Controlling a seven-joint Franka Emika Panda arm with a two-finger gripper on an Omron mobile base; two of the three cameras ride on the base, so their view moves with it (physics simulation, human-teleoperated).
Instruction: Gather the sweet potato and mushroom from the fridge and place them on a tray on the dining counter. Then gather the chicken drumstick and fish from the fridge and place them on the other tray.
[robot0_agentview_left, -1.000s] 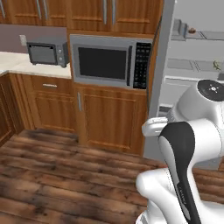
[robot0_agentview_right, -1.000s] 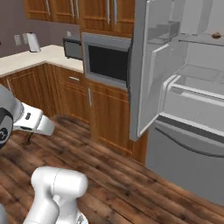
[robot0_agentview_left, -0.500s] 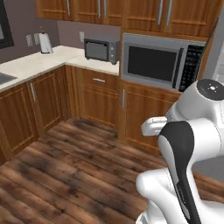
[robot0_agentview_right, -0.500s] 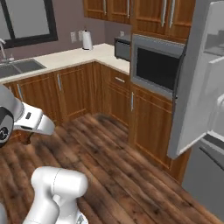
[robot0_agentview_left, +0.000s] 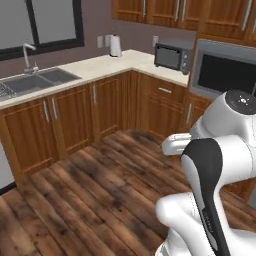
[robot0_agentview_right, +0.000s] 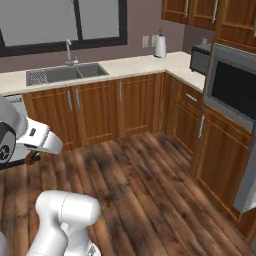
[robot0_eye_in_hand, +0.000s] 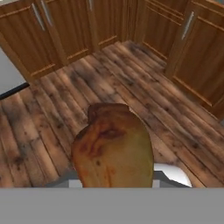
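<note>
The hand pinched a brown, mottled, lumpy thing, likely the chicken drumstick (robot0_eye_in_hand: 113, 148), which hung above the wood floor (robot0_eye_in_hand: 144, 87). It looked firm, fairly heavy and smooth-skinned, so a grip across its thick middle seemed safest against slipping.

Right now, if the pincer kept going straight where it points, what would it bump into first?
Probably the wooden floor, past the brownish food the pincer carries. Depth is hard to judge, so the cabinets beyond could come first.
</note>
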